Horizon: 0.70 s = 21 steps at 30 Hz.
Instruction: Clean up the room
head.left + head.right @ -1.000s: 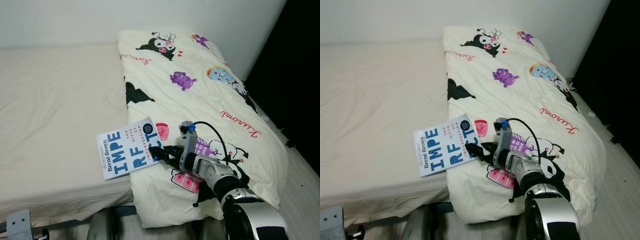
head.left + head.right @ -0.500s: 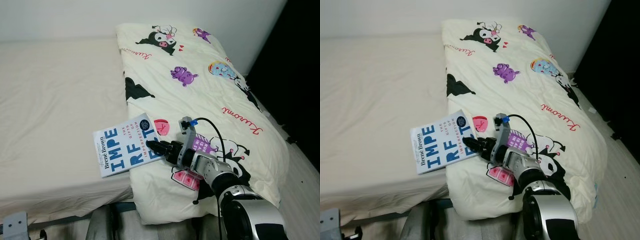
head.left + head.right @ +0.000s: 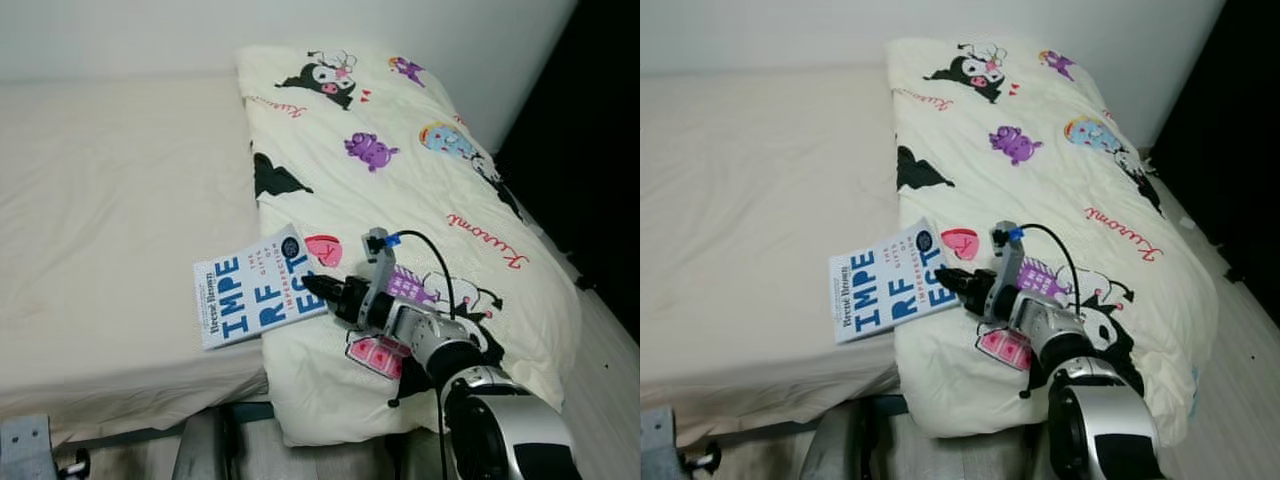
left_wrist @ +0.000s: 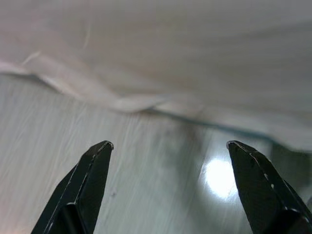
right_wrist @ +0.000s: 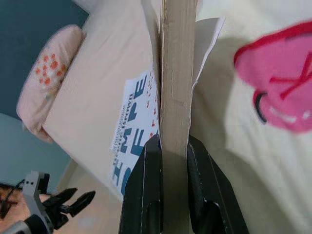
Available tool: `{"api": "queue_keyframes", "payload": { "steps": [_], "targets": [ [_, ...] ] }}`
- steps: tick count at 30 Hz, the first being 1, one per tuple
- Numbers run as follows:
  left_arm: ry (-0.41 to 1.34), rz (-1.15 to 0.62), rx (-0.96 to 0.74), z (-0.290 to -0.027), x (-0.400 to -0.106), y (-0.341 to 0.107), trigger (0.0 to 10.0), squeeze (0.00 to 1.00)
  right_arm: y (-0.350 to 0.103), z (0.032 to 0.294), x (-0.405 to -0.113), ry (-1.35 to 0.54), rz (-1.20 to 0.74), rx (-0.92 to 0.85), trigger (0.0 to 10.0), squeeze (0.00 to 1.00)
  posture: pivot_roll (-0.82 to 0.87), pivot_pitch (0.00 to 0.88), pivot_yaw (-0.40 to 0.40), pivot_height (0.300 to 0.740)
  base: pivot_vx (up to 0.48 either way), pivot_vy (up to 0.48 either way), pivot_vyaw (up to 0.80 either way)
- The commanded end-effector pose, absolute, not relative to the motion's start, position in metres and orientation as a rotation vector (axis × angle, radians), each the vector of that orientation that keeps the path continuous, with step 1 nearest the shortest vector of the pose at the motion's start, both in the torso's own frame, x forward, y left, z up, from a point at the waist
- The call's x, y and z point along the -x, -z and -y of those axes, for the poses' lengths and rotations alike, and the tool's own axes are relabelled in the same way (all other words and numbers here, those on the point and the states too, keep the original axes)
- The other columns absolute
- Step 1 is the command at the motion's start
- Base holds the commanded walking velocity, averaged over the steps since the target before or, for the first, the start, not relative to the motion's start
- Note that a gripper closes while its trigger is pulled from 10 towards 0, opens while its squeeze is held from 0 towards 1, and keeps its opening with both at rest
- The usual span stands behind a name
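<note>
Bed (image 3: 110,200) with a plain beige sheet, seen from its foot; a cream quilt printed with cartoon characters and red script (image 3: 400,180) covers the half on the robot's right. White paperback book with large blue cover lettering (image 3: 255,297) lies face up near the bed's near edge, its left part on the bare sheet and its right edge held up off the border of the quilt, beside a pink heart motif (image 3: 324,249). Right gripper (image 3: 312,288), on a silver arm reaching across the quilt from the lower right, is closed on the right edge of the book. In the right wrist view the two black fingers (image 5: 146,190) are narrowly set, with the book's page block (image 5: 176,73) clamped edge-on between them and the blue cover lettering running away on one side. A peach pillow with orange spots (image 5: 46,83) lies at the far end of the bed in that view. Left gripper (image 4: 168,146) hangs low over pale wood-grain floor (image 4: 73,146) just beside the overhanging sheet, its fingers spread wide apart with nothing between them.
</note>
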<state>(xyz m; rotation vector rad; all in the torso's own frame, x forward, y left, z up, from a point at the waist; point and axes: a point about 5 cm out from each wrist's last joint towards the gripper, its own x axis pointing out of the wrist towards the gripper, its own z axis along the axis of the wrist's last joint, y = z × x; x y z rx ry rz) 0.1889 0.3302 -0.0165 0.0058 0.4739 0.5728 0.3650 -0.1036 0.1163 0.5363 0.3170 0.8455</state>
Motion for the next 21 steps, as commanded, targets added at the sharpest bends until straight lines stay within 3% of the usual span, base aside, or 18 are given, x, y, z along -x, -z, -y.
{"api": "queue_keyframes", "payload": {
  "steps": [1, 2, 4, 9, 15, 21],
  "targets": [
    [-0.632, -0.421, -0.005, -0.335, -0.207, 0.002, 10.0, 0.00, -0.141, 0.111, -0.374, -0.841, -0.149, -0.570, 0.0, 0.00, 0.17, 0.134, -0.063, 0.505, 0.000, 0.000, 0.00],
    [-0.632, -0.421, -0.005, -0.335, -0.207, 0.002, 10.0, 0.00, -0.141, 0.111, -0.374, -0.841, -0.149, -0.570, 0.0, 0.00, 0.17, 0.134, -0.063, 0.505, 0.000, 0.000, 0.00],
    [-0.692, -0.337, -0.058, -0.340, -0.238, -0.027, 10.0, 0.00, -0.163, 0.114, -0.378, -0.861, -0.016, -0.567, 0.0, 0.00, 0.16, 0.110, -0.063, 0.510, 0.000, 0.000, 0.00],
    [-0.744, -0.292, -0.069, -0.343, -0.249, -0.042, 10.0, 0.00, -0.175, 0.116, -0.378, -0.872, 0.049, -0.571, 0.0, 0.00, 0.15, 0.089, -0.063, 0.520, 0.000, 0.000, 0.00],
    [-0.728, 0.007, -0.065, -0.335, -0.288, -0.110, 10.0, 0.00, -0.190, 0.127, -0.374, -0.871, 0.145, -0.588, 0.0, 0.00, 0.13, 0.056, -0.079, 0.545, 0.000, 0.000, 0.00],
    [-0.720, -0.049, -0.251, -0.328, -0.306, -0.132, 10.0, 0.00, -0.193, 0.134, -0.371, -0.851, 0.168, -0.583, 0.0, 0.00, 0.12, 0.041, -0.076, 0.565, -0.199, 0.000, 0.00]
  ]
}}
